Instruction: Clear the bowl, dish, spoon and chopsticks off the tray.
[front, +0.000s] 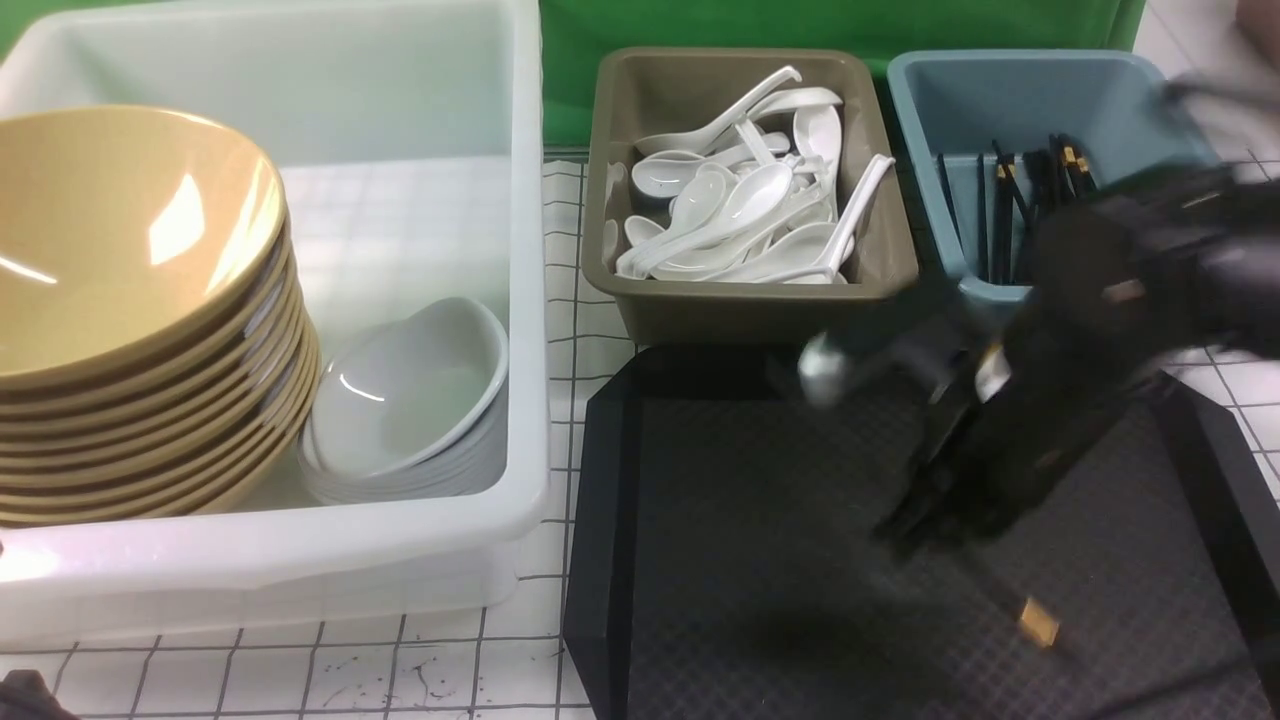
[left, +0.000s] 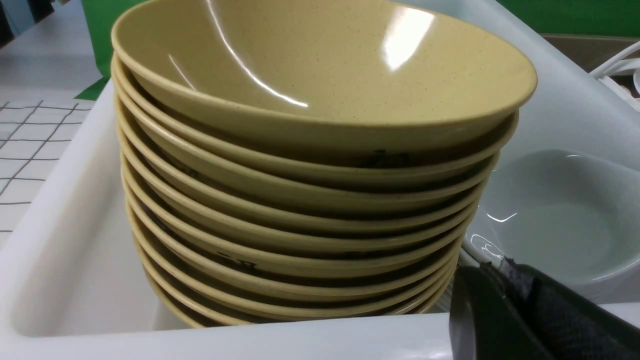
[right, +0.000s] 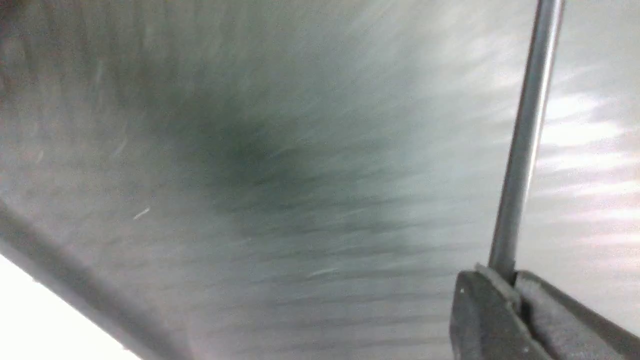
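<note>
Right gripper | pinching chopstick | long axis straight out from jaws

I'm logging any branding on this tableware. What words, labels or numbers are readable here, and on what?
None can be read.
Dark printed marks on the outer walls of some stacked yellow bowls, left wrist view: mostly hidden by the bowl rims, unreadable.
Pen scribbles on the gridded table: no legible letters.
</note>
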